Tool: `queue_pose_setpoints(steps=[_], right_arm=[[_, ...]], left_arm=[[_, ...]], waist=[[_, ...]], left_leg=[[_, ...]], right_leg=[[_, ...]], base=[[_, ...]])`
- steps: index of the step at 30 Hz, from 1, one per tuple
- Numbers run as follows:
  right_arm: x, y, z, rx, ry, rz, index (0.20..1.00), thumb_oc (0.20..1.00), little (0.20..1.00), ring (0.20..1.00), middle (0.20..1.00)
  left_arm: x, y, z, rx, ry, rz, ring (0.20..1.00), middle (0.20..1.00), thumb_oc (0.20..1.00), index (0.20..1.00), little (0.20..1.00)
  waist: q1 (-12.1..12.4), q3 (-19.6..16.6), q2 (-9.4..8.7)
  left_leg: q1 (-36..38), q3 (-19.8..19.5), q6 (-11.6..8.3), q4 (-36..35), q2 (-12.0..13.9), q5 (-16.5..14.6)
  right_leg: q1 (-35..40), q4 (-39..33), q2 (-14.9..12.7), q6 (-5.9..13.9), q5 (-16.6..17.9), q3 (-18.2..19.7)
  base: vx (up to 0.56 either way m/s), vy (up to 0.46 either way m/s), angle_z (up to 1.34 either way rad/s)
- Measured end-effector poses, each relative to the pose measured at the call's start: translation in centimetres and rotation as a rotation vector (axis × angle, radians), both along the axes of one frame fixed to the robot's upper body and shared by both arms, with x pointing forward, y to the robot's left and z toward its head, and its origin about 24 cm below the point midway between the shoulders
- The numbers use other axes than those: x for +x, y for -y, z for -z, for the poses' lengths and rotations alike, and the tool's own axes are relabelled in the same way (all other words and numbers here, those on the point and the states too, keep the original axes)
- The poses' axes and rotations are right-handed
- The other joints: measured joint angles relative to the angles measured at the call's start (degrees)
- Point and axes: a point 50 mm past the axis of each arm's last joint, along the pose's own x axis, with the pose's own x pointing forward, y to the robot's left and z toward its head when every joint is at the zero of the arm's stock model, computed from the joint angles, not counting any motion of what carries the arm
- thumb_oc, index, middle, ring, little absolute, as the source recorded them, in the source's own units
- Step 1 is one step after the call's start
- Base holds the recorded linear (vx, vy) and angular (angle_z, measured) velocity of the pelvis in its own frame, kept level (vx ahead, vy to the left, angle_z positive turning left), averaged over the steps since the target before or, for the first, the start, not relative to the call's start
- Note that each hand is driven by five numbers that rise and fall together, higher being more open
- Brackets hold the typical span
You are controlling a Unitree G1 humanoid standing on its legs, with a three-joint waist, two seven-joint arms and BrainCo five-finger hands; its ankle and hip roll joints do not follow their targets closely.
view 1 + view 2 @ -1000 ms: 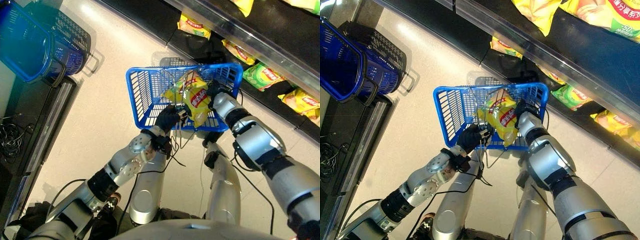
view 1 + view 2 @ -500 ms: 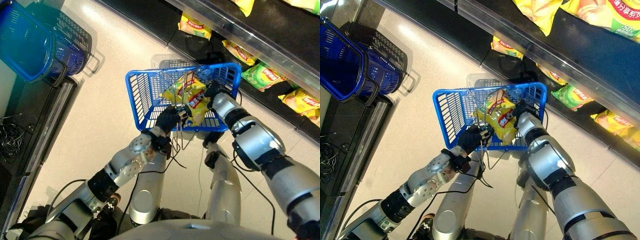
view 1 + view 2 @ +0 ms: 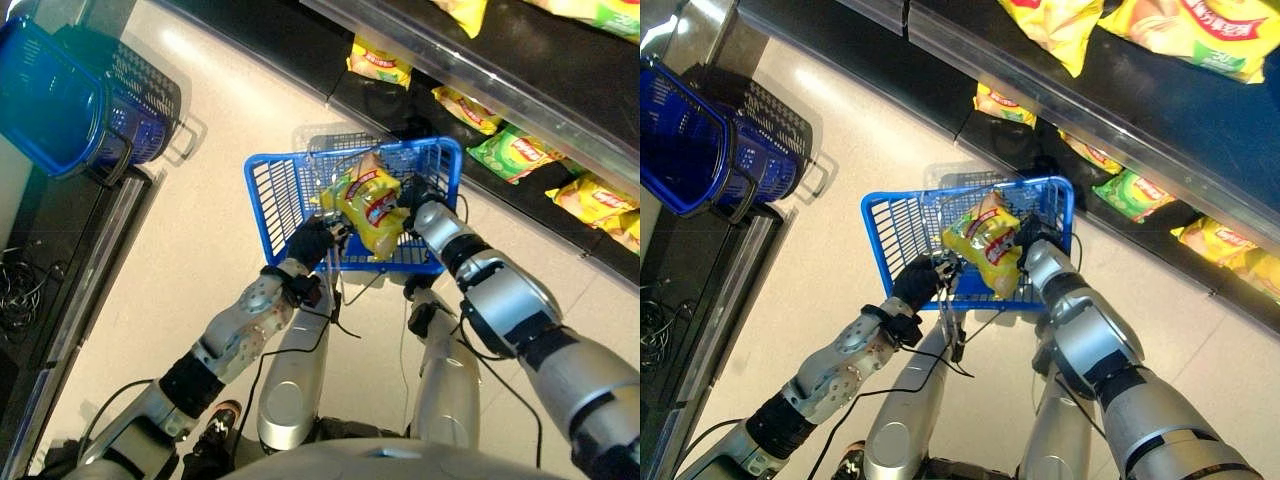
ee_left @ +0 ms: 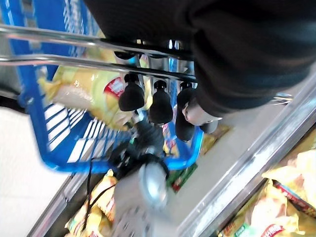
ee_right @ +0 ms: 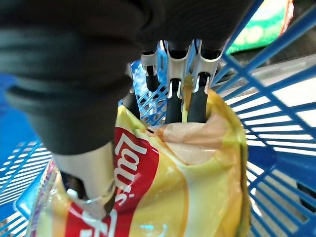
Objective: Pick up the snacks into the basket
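A blue wire basket (image 3: 272, 196) hangs just above the floor in front of me. My left hand (image 3: 311, 240) is shut on the basket's metal handles (image 4: 74, 60), with its fingers (image 4: 159, 102) curled over both bars. A yellow chip bag with a red logo (image 3: 371, 208) stands tilted inside the basket, its top above the rim. My right hand (image 3: 414, 194) is open around that bag at the basket's right side. In the right wrist view its fingers (image 5: 172, 101) are loosely at the bag's far face and its thumb (image 5: 88, 174) at the near face of the bag (image 5: 197, 187).
Low shelves with yellow and green snack bags (image 3: 512, 152) run along the right, behind a clear shelf edge (image 3: 470, 62). A stack of blue baskets (image 3: 75, 105) stands at the upper left beside a dark rack (image 3: 60, 270). Pale floor lies between them.
The whole picture has shifted a little, so the camera moved. My right hand has opened around the chip bag in the basket. My left hand keeps its hold on the handles.
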Motion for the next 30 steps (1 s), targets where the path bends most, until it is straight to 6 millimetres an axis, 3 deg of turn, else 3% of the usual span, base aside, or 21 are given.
queue_pose_setpoints(steps=[4, 6, 10, 18, 25, 30], right_arm=[[-2.6, -2.1, 1.1, -0.006, 0.113, -0.153, 1.0, 1.0, 1.0, 1.0, 1.0], [-3.1, -2.3, 1.3, -0.078, 0.137, -0.197, 1.0, 1.0, 1.0, 1.0, 1.0], [-4.7, -1.0, 1.8, -0.284, 0.212, -0.232, 1.0, 1.0, 1.0, 1.0, 1.0], [-6.1, 0.9, 2.5, -0.37, 0.241, -0.205, 1.0, 1.0, 1.0, 1.0, 1.0], [-6.8, 2.7, 2.2, -0.323, 0.279, -0.123, 1.0, 1.0, 1.0, 1.0, 1.0], [-10.0, 5.4, 2.5, -0.042, 0.298, -0.1, 1.0, 1.0, 1.0, 1.0, 1.0]], left_arm=[[0.0, -3.0, 0.9, -0.005, -0.036, -0.164, 0.2, 0.2, 0.2, 0.2, 0.2], [-0.2, -3.2, 1.1, -0.004, -0.042, -0.176, 0.2, 0.2, 0.2, 0.2, 0.2], [-0.2, -2.8, 1.1, -0.024, -0.038, -0.17, 0.2, 0.2, 0.2, 0.2, 0.2], [-0.4, -3.1, 1.8, -0.026, -0.074, -0.196, 0.2, 0.2, 0.2, 0.2, 0.2], [-0.4, -4.2, 2.3, -0.026, -0.092, -0.257, 0.2, 0.2, 0.2, 0.2, 0.2], [-0.9, -7.7, 4.7, 0.001, -0.169, -0.393, 0.2, 0.2, 0.2, 0.2, 0.2]], waist=[[-2.2, 0.1, -0.59], [-3.0, 0.1, -0.65], [-4.4, 0.1, -2.04], [-5.4, 0.2, -2.88], [-5.4, 0.2, -3.41], [-6.4, 0.3, -5.19]], left_leg=[[1.9, 1.4, 0.02, 0.0, 0.4, -0.2], [2.0, 1.6, 0.29, 0.1, 0.7, -0.8], [2.8, 2.3, 0.28, 0.4, 1.1, -0.8], [3.7, 3.1, 0.27, -0.1, 1.3, -0.8], [6.0, 3.5, 0.31, -0.9, 1.4, -0.8], [11.7, 4.6, 0.36, -1.1, 1.4, -2.0]], right_leg=[[1.0, -0.2, 0.6, -0.16, 0.3, 1.7], [1.1, -0.3, 0.8, -0.21, 0.3, 1.9], [1.4, -0.2, 1.2, -0.19, 0.3, 2.7], [2.0, -1.2, 1.8, -0.42, 1.1, 3.9], [4.3, -2.7, 2.1, -0.04, 1.4, 4.0], [10.3, -4.8, 2.4, 0.42, 1.6, 4.7]], base=[[0.0, 0.005, -0.17], [-0.05, 0.02, -0.1], [0.01, 0.02, -0.08], [0.0, 0.013, -0.05], [0.01, 0.006, -0.01], [0.07, 0.066, -0.1]])
